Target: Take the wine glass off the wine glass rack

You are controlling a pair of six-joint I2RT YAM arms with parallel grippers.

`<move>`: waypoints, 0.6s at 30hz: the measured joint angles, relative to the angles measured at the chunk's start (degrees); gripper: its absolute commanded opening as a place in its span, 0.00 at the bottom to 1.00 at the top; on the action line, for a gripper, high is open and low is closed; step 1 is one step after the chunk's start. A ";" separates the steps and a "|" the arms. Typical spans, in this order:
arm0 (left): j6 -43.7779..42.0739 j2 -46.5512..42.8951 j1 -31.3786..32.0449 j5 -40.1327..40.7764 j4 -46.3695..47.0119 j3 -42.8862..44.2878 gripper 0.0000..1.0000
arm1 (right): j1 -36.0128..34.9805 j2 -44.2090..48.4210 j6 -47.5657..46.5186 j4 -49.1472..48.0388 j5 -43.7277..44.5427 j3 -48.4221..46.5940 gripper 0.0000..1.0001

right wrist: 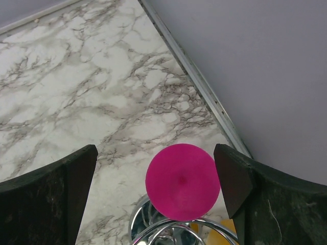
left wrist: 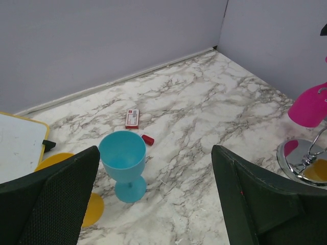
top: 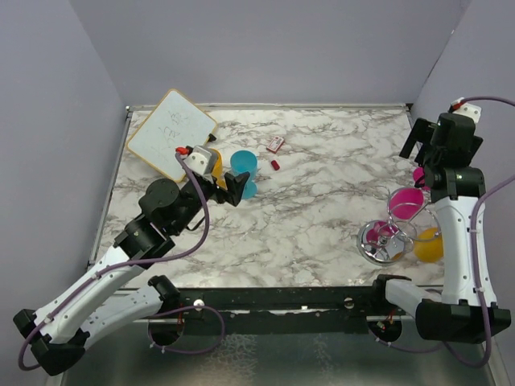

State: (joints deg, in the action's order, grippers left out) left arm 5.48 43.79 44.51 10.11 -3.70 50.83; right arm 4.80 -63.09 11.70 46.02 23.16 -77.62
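The wine glass rack (top: 378, 241) is a chrome wire stand with a round shiny base at the right front; it also shows in the left wrist view (left wrist: 301, 161). A pink wine glass (top: 405, 203) hangs upside down on it, with a yellow glass (top: 429, 245) beside it. In the right wrist view the pink glass's round foot (right wrist: 182, 181) sits over the wire loops (right wrist: 173, 232). My right gripper (right wrist: 155, 153) is open above that foot, one finger on each side, not touching; it also shows in the top view (top: 424, 157). My left gripper (left wrist: 153, 204) is open and empty.
A blue wine glass (left wrist: 122, 158) stands upright just ahead of my left gripper (top: 233, 186). A yellow wine glass shows behind the left finger. A whiteboard (top: 171, 133), a small red-and-white card (top: 276, 145) and a red cap (top: 275, 165) lie at the back. The right wall (right wrist: 255, 66) is close.
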 measured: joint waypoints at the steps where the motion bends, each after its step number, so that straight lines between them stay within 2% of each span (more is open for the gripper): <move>1: -0.15 -0.11 0.37 0.31 -0.02 -0.04 0.94 | 0.48 0.00 -0.02 -0.26 -0.02 0.55 0.99; 18: -3.41 -0.66 8.17 5.33 -0.94 -0.42 0.99 | 5.84 1.70 -2.10 -4.61 -0.17 11.37 1.00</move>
State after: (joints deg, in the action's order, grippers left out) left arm 2.07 43.13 52.69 15.44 -4.64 50.41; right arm 10.63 -61.39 9.61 41.41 22.98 -66.26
